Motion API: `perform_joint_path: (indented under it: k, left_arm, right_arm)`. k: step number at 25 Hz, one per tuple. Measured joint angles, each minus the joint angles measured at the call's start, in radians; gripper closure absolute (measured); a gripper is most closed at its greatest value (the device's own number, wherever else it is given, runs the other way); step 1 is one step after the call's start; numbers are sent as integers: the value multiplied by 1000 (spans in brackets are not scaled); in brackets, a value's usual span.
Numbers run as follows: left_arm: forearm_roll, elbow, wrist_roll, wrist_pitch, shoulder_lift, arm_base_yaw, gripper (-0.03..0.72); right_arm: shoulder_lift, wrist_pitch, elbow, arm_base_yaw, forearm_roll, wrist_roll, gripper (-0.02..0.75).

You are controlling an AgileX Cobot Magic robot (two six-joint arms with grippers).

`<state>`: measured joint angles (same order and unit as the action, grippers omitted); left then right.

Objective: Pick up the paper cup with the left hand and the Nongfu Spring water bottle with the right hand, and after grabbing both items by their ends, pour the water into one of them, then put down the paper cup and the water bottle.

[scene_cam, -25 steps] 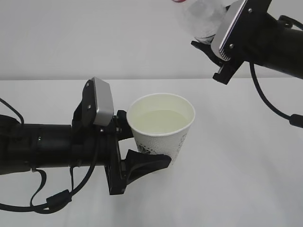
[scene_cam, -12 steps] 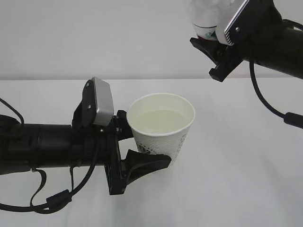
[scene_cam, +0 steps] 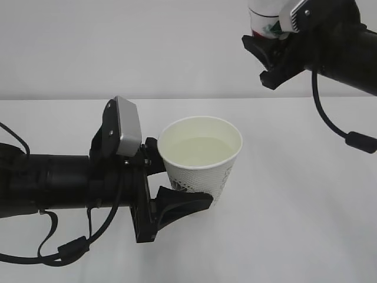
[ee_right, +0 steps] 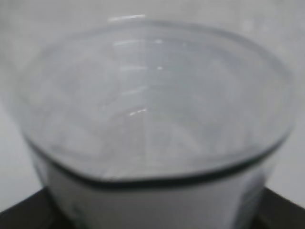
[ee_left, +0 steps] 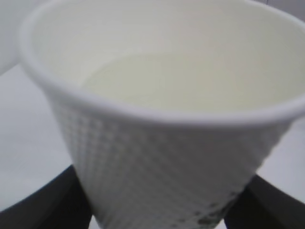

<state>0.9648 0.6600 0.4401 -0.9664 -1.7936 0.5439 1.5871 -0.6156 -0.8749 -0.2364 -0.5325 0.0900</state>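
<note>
Holding item one, the paper cup [scene_cam: 201,158], I am seeing my left gripper [scene_cam: 168,186] clamping it low on its dotted wall, one black finger [scene_cam: 179,205] in front and the other behind, the cup standing upright, either above or on the white table [scene_cam: 294,206]; I cannot tell which. Item two, the water [scene_cam: 197,151], is lying pale and faintly yellowish inside the cup, filling it well up toward the rim. Item three, the water bottle [scene_cam: 266,17], is sitting at the top right of the exterior view, well apart from the cup, cropped by the frame edge so only its labelled part is showing. My right gripper [scene_cam: 274,44] is gripping it around that labelled section. The right wrist camera is showing the bottle's clear ribbed body [ee_right: 152,109], blurred.
</note>
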Motion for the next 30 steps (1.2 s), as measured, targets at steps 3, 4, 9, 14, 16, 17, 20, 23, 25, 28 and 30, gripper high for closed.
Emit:
perform_joint_path:
  k: [3,4,9,14,16,17,20,23,25,28,30]
  left_arm:
    - [0,0,0,0,0,0,146]
    - [0,0,0,0,0,0,146]
    - [0,0,0,0,0,0,146]
    - [0,0,0,0,0,0,146]
    - [0,0,1,2,0,0,146]
    - [0,0,1,2,0,0,146]
    - [0,0,1,2,0,0,146]
    - [0,0,1,2,0,0,146]
    - [0,0,1,4,0,0,146]
    - [0,0,1,4,0,0,146]
    - [0,0,2,4,0,0,146]
  right_arm:
    - [0,2,0,0,48,-2,262]
    - [0,2,0,0,65,-4,262]
    - [0,-4,16,0,167,-4,263]
    - [0,-42,63,0,273,-4,263]
    - [0,-61,79,0,306,-4,263]
    - [0,-66,89,0,327,-4,263]
    - [0,-74,123,0,384,2,263]
    - [0,-83,160,0,417,25,263]
    - [0,-108,190,0,440,35,263]
    - [0,-156,240,0,481,38,263]
    - [0,-173,256,0,496,38,263]
